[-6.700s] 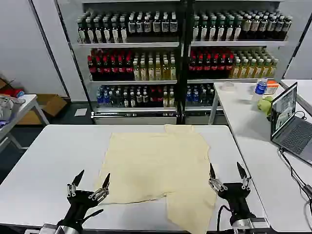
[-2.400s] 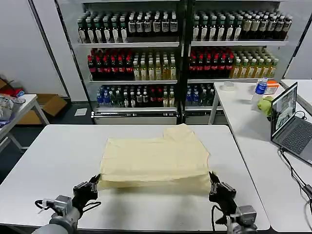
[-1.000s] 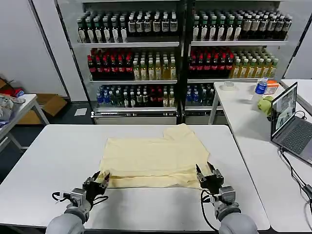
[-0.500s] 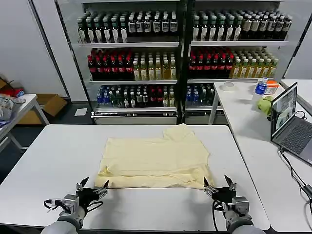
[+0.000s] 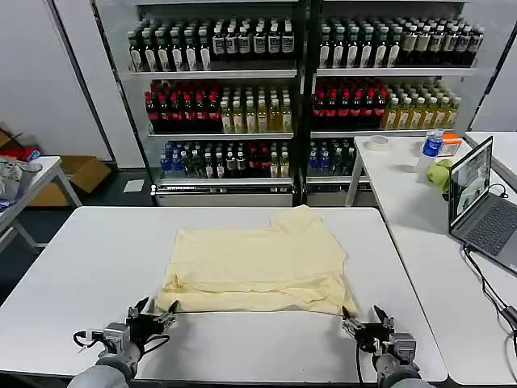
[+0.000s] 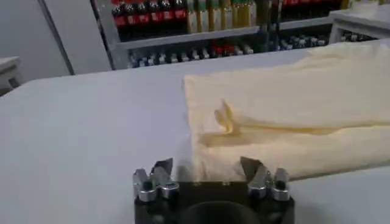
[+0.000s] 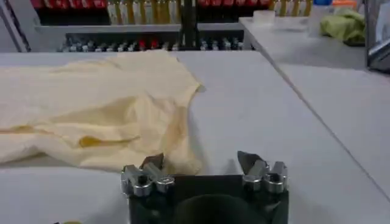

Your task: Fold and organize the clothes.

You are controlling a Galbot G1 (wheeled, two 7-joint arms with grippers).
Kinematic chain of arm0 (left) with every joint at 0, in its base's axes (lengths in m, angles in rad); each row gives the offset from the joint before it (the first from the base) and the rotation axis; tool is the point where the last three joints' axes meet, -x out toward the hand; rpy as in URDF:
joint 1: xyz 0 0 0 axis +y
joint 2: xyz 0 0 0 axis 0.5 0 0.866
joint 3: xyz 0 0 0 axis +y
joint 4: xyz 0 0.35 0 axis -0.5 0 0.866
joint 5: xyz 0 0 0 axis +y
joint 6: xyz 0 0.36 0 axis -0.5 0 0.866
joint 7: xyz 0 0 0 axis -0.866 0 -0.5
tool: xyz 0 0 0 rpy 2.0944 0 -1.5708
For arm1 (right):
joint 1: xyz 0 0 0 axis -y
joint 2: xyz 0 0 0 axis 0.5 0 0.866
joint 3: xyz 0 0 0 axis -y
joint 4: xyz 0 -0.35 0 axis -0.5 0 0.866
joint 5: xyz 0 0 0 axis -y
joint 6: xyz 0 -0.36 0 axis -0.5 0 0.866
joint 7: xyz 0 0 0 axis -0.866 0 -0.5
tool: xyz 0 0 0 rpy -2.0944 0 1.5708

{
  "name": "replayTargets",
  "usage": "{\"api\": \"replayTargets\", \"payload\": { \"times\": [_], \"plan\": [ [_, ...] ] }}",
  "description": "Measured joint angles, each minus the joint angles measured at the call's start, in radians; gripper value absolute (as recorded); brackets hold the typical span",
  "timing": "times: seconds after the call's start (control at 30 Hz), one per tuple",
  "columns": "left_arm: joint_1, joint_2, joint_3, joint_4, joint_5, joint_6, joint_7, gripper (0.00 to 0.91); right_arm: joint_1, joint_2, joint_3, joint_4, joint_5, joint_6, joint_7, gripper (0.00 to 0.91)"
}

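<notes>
Both grippers have backed off toward me since half a second ago, and the folded hem now lies flat where they let it go. From the head camera I see the left gripper [image 5: 153,309] low at about 7 o'clock of the T-shirt [image 5: 257,259], fingers spread and holding nothing, just short of the near left corner. My right gripper [image 5: 367,322] sits at about 5 o'clock, also spread and empty, just off the near right corner. Both arms are cut off by the frame's lower edge.

On the left wrist camera the T-shirt [image 6: 292,115] shows a doubled near edge with a small pucker by the corner; the left gripper [image 6: 207,173] stands close before it, and I cannot tell whether a fingertip touches cloth. On the right wrist camera the right gripper [image 7: 204,167] faces the rumpled corner of the T-shirt [image 7: 97,109].

I cannot make out any collar label. The shirt lies folded in the middle of the white table [image 5: 81,259]. At 12 o'clock, drink coolers [image 5: 299,97] hold rows of bottles. A side table [image 5: 428,234] at 3 o'clock carries a laptop [image 5: 481,202].
</notes>
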Motion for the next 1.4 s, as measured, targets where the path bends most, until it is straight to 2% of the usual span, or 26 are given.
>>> {"api": "replayTargets", "payload": {
  "times": [0.9,1.4],
  "plan": [
    [0.016,-0.011,-0.011,0.010,-0.020,-0.004,0.011,0.010,-0.049,0.003,-0.007,0.046,-0.012,0.003,-0.006,0.000],
    [0.167,0.006,-0.079,-0.140,-0.024,0.001,-0.004,0.010,-0.234,0.008,0.034,0.195,-0.112,0.002,-0.004,0.000]
  ]
}}
